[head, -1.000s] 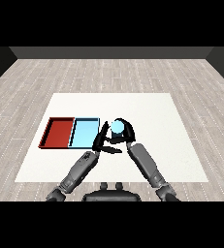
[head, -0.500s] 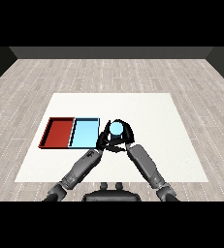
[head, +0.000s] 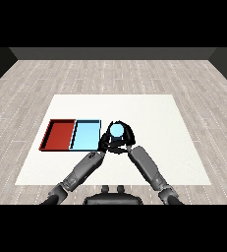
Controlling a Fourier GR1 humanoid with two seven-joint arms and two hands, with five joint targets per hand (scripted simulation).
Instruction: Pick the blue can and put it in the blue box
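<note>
The blue can (head: 117, 130) shows its light blue top just right of the light blue tray (head: 85, 136), over the white table. My right hand (head: 127, 136) is curled round the can from the right and behind. My left hand (head: 104, 143) sits close against the can's left side, at the blue tray's right edge, its fingers relaxed. The can's lower body is hidden by both hands. Nothing lies in the blue tray.
A red tray (head: 60, 135) lies directly left of the blue one, sharing a wall with it. The white table (head: 159, 123) stretches to the right and far side of my hands. Both forearms come in from the lower edge.
My right hand has brought the can slightly left and nearer to me, closer to the blue tray's right edge. The left hand has closed in beside the can.
</note>
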